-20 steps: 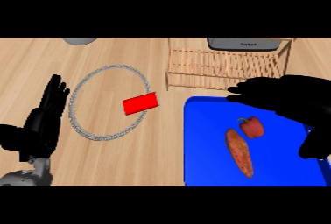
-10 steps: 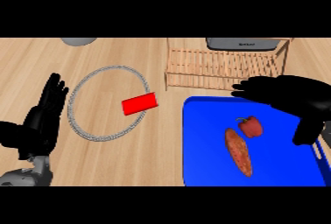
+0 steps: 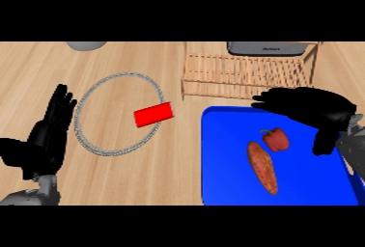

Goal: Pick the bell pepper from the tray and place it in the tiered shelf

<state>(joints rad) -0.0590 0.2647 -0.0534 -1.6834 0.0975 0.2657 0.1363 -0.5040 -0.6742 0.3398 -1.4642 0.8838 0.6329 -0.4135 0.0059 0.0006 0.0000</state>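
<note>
A: How is the pick best being approached?

B: The bell pepper (image 3: 276,139), lying on the blue tray (image 3: 228,183) at one o'clock of the sweet potato (image 3: 262,167), is best being closed on from above, fingers at twelve, thumb at three.

A: And the hands?

B: Nothing is being held: the right hand (image 3: 310,107) is being kept spread above the pepper, apparently untouching. The left hand (image 3: 44,137) is resting open at nine o'clock. The tiered shelf (image 3: 246,75) is being left for later.

A kitchen, by the look of it: a wooden counter (image 3: 143,178), a slatted shelf (image 3: 242,72) just beyond the right hand (image 3: 314,108), vegetables on a blue tray (image 3: 228,159) beneath it.
</note>
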